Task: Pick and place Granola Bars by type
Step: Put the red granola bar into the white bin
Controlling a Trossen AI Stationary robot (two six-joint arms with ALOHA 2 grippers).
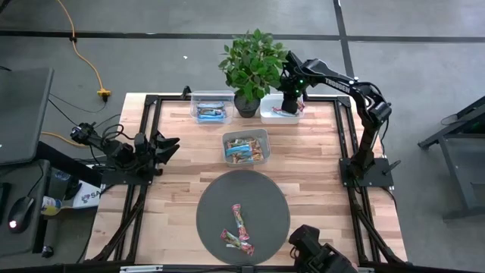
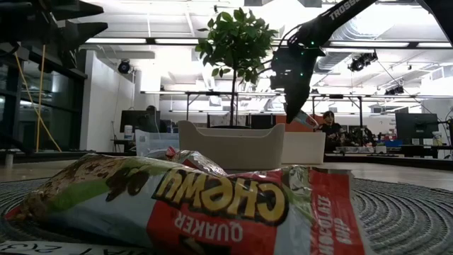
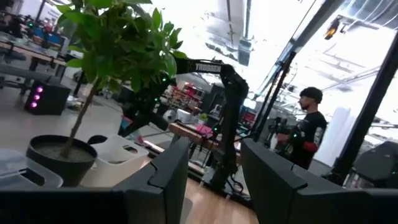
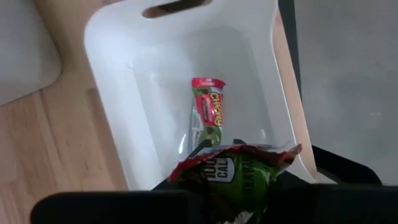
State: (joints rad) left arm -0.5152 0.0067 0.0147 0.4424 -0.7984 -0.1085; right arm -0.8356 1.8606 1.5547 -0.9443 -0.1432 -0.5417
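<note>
Granola bars in shiny wrappers lie sorted across the wooden tabletop. One red-and-green wrapped bar is clenched between the fingers of the right hand, which hangs over the clear white plastic bin at the far edge of the tabletop, just beside the potted green plant. A second red bar lies flat on that bin's floor, apart from the held one. Blue-wrapped bars fill the clear bin on the plant's other side, and a mixed heap of yellow-brown and other bars sits in the middle bin. Two red and pink bars rest on the round dark grey mat near the front. The left hand waits at the tabletop's left edge, released, with its fingers spread.
</note>
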